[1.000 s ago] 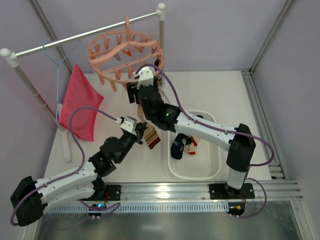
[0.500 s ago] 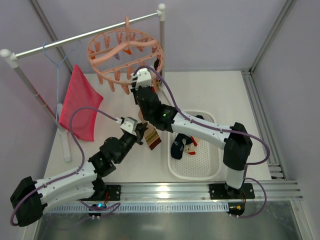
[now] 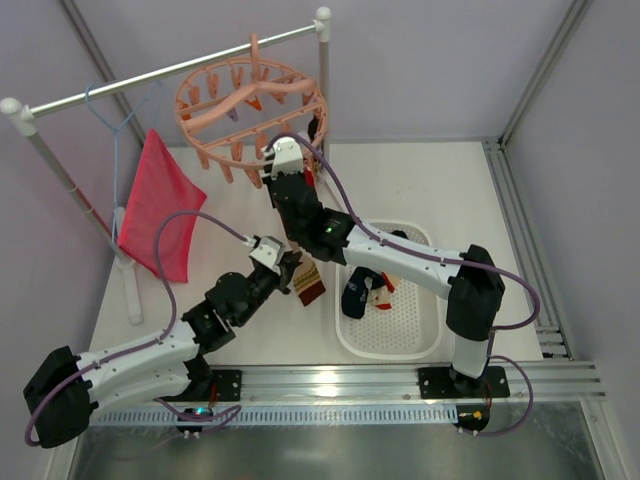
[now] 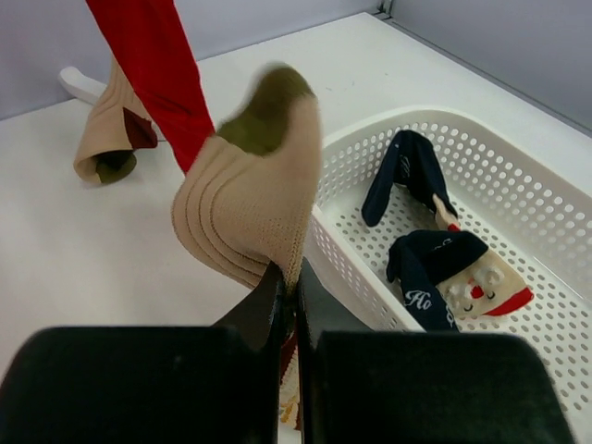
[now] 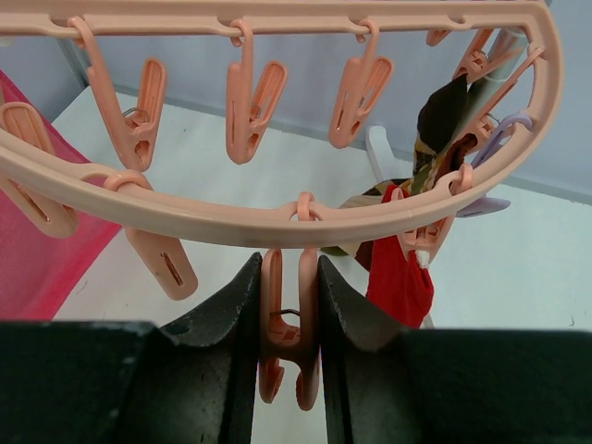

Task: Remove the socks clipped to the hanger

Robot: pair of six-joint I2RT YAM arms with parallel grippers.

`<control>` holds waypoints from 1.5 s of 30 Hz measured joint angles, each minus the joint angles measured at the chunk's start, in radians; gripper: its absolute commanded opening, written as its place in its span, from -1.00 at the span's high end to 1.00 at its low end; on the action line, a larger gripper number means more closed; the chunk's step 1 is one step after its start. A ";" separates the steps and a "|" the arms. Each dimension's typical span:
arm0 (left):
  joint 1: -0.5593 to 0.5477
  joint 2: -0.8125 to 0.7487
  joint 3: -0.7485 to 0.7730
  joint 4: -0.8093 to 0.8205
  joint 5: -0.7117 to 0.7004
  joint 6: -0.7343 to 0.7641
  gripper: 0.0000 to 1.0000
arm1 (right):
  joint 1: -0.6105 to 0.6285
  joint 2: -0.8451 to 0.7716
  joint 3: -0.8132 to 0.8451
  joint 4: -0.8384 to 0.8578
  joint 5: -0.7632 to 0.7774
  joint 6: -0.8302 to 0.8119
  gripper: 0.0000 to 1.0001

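Lying in one basket (image 4: 338, 254): two navy socks (image 4: 407, 171)

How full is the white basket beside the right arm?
Partly filled: dark navy socks lie inside the basket, and the rest of its perforated floor is bare.

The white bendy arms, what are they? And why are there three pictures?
They are two robot arms, each ending in a two-finger gripper. One picture looks down from above; the other two come from small cameras on each wrist. The left gripper pinches a tan sock. The right gripper squeezes a clip peg on the round pink hanger. On the table sits a white basket with navy socks inside. A pink cloth hangs nearby.
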 measured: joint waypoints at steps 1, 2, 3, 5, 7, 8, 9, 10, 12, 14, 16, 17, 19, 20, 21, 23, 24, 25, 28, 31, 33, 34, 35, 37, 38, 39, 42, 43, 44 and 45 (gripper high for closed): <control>0.000 0.004 0.000 -0.005 0.008 0.000 0.99 | 0.000 0.000 0.000 0.001 0.002 -0.003 0.92; 0.000 0.005 0.000 -0.007 0.016 0.000 0.99 | 0.000 -0.001 0.000 0.001 0.003 -0.006 0.92; 0.000 0.006 0.000 -0.009 0.019 0.000 0.99 | 0.000 -0.003 0.000 0.000 0.003 -0.008 0.92; 0.000 0.006 0.000 -0.010 0.031 0.000 0.99 | 0.000 -0.009 0.000 -0.003 0.006 -0.009 0.70; 0.000 0.006 0.000 -0.010 0.037 0.000 0.99 | 0.000 -0.018 0.000 -0.003 0.010 -0.008 0.28; 0.000 0.006 0.000 -0.010 0.039 0.000 0.99 | 0.000 -0.023 0.000 -0.003 0.013 -0.008 0.06; 0.000 0.005 0.000 -0.010 0.040 0.000 0.99 | 0.000 -0.027 -0.002 -0.002 0.014 -0.004 -0.31; 0.000 0.005 0.000 -0.010 0.040 0.000 0.99 | 0.000 -0.035 -0.008 0.001 0.015 0.001 -0.49; 0.000 0.000 0.000 -0.012 0.031 0.000 0.99 | 0.000 -0.056 -0.036 0.003 0.023 0.002 -0.70; 0.000 -0.011 0.000 -0.016 0.011 0.001 0.99 | 0.001 -0.084 -0.074 0.000 0.026 0.006 -0.74; 0.000 -0.023 0.000 -0.020 -0.021 0.000 0.99 | 0.004 -0.121 -0.125 -0.003 0.036 0.014 -0.77; 0.000 -0.030 0.000 -0.020 -0.040 0.000 0.99 | 0.005 -0.139 -0.150 -0.001 0.040 0.018 -0.78; 0.000 -0.043 0.000 -0.021 -0.080 0.000 0.99 | 0.006 -0.188 -0.219 -0.004 0.048 0.028 -0.79; 0.000 -0.050 0.000 -0.021 -0.106 0.000 0.99 | 0.008 -0.211 -0.252 -0.002 0.052 0.035 -0.79; 0.000 -0.056 0.000 -0.021 -0.127 0.000 0.99 | 0.008 -0.236 -0.290 0.003 0.055 0.045 -0.80; 0.000 -0.066 0.000 -0.021 -0.167 0.000 0.99 | 0.009 -0.284 -0.364 0.000 0.069 0.064 -0.81; 0.000 -0.068 0.000 -0.021 -0.179 0.000 0.99 | 0.009 -0.307 -0.403 -0.002 0.075 0.079 -0.81; 0.000 -0.069 0.000 -0.021 -0.187 0.000 0.99 | 0.006 -0.324 -0.434 -0.005 0.079 0.091 -0.81; 0.000 -0.068 0.000 -0.030 -0.183 0.001 0.99 | -0.017 -0.370 -0.537 -0.015 0.082 0.134 -0.82; 0.000 -0.059 0.010 -0.059 -0.123 0.001 0.99 | -0.093 -0.430 -0.655 -0.034 0.058 0.185 -0.82; 0.000 -0.052 0.035 -0.093 -0.062 0.000 0.99 | -0.169 -0.490 -0.739 -0.049 0.032 0.213 -0.82; 0.000 -0.049 0.051 -0.109 -0.035 0.000 0.99 | -0.203 -0.526 -0.774 -0.058 0.019 0.225 -0.82; 0.000 -0.046 0.073 -0.127 -0.004 -0.001 0.99 | -0.242 -0.570 -0.813 -0.066 0.010 0.235 -0.82; -0.001 -0.042 0.119 -0.149 0.056 -0.004 0.99 | -0.323 -0.671 -0.881 -0.075 -0.006 0.253 -0.82; -0.003 -0.042 0.146 -0.161 0.083 -0.008 0.99 | -0.365 -0.732 -0.907 -0.080 -0.018 0.261 -0.82; -0.005 -0.042 0.169 -0.164 0.105 -0.012 0.99 | -0.400 -0.776 -0.925 -0.080 -0.032 0.268 -0.82; -0.012 -0.032 0.245 -0.176 0.166 -0.039 0.99 | -0.509 -0.902 -0.976 -0.075 -0.076 0.291 -0.83; -0.015 -0.023 0.274 -0.182 0.187 -0.051 0.99 | -0.542 -0.929 -0.993 -0.070 -0.092 0.299 -0.83; -0.020 -0.005 0.307 -0.190 0.208 -0.060 0.99 | -0.568 -0.948 -1.012 -0.066 -0.102 0.308 -0.83; -0.029 0.018 0.344 -0.191 0.229 -0.069 0.99 | -0.596 -0.961 -1.033 -0.064 -0.116 0.316 -0.83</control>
